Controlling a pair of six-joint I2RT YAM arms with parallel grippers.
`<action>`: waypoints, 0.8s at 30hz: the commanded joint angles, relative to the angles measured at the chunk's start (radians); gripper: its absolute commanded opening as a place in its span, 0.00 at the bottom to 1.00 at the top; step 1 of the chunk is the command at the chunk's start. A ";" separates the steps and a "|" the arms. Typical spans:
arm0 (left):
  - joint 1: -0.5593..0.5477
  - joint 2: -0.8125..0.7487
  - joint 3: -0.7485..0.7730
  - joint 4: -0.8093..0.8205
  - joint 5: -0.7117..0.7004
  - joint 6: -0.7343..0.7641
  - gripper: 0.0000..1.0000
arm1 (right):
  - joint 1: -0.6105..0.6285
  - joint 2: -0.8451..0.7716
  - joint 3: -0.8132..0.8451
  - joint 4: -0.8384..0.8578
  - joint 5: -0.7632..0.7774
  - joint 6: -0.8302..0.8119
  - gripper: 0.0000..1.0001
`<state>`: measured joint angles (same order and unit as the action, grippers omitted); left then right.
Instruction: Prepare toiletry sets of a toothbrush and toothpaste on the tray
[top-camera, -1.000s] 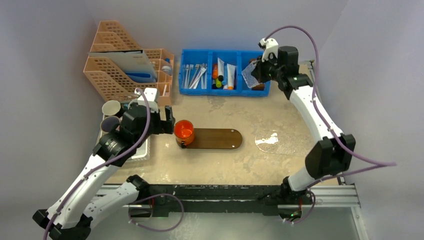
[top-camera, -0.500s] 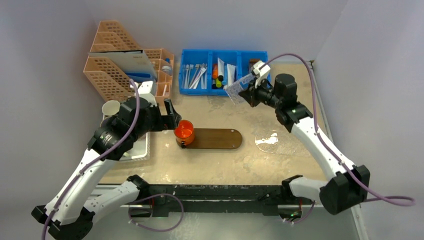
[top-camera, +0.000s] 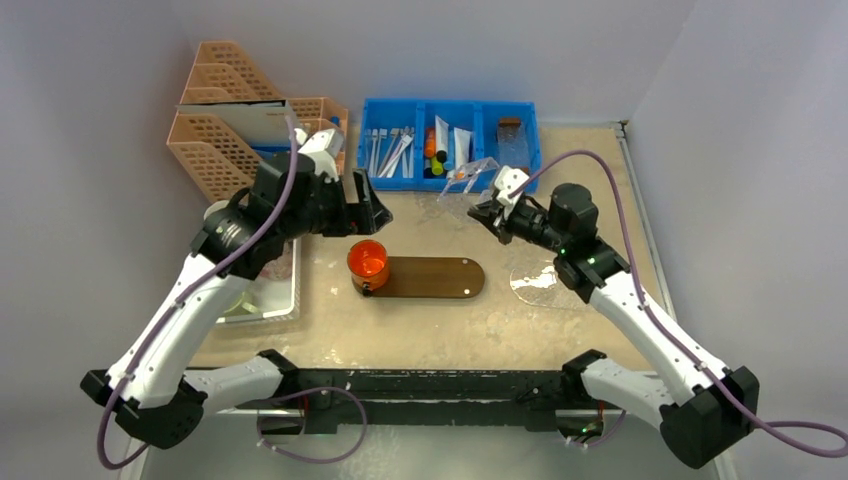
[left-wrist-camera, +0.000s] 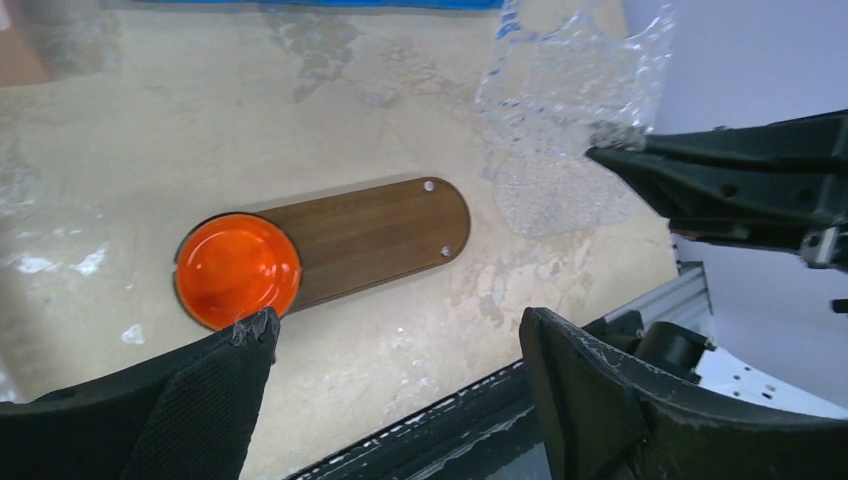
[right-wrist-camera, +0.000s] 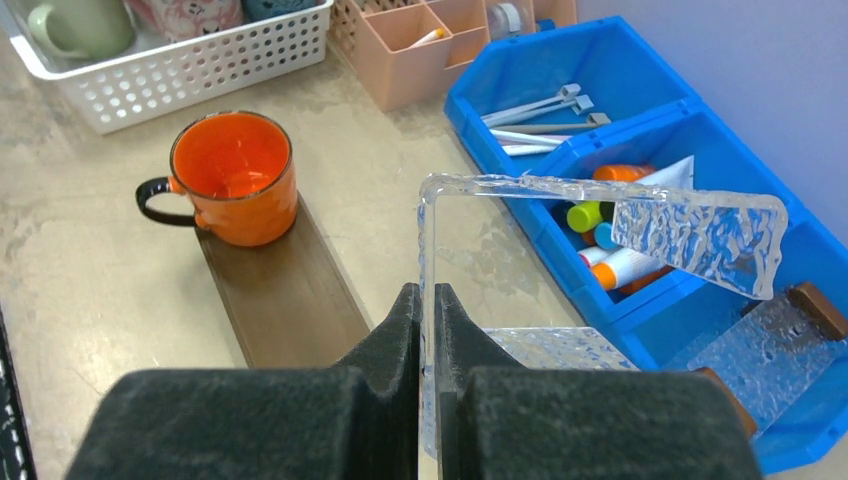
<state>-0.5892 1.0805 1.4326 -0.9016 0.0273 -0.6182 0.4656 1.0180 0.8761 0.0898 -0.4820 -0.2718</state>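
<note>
Toothbrushes (top-camera: 390, 150) and pale tubes (top-camera: 460, 150) are both lying in the blue bin (top-camera: 400, 184) at the far side, brushes in its left compartment and tubes in the middle one among orange and green ones, so no set is sitting on the tray (top-camera: 440, 277) yet. The tray is lying flat at mid-table with its long axis running left to right; an orange mug (top-camera: 367, 262) is occupying its left end, while the dotted right end is lying bare, likely being kept free for the sets. The brushes are pointing roughly near to far, slightly slanted, with heads toward the far wall in the right wrist view; the tubes are lying near to far as well. The right gripper (top-camera: 487, 208) is clamping a clear piece (top-camera: 470, 172) of bent textured plastic by its lower edge, fingers pressed flat against it, and is carrying it in the air between bin and tray, probably as a stand or rest for the set. The left gripper (left-wrist-camera: 395, 335) is hanging with fingers spread wide and grasping nothing, hovering just far of the mug, seemingly moving toward the clear piece in the right gripper. A clear oblong board is lying just right of the tray.
</note>
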 joint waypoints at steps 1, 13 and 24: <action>0.006 0.071 0.075 0.067 0.114 -0.040 0.88 | 0.010 -0.040 -0.036 0.099 -0.066 -0.086 0.00; 0.009 0.295 0.186 0.235 0.370 -0.142 0.78 | 0.015 -0.058 -0.080 0.168 -0.161 -0.100 0.00; 0.034 0.408 0.279 0.185 0.415 -0.096 0.61 | 0.015 -0.058 -0.154 0.302 -0.213 -0.074 0.00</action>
<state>-0.5682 1.4540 1.6337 -0.7177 0.3901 -0.7399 0.4770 0.9749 0.7265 0.2531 -0.6514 -0.3607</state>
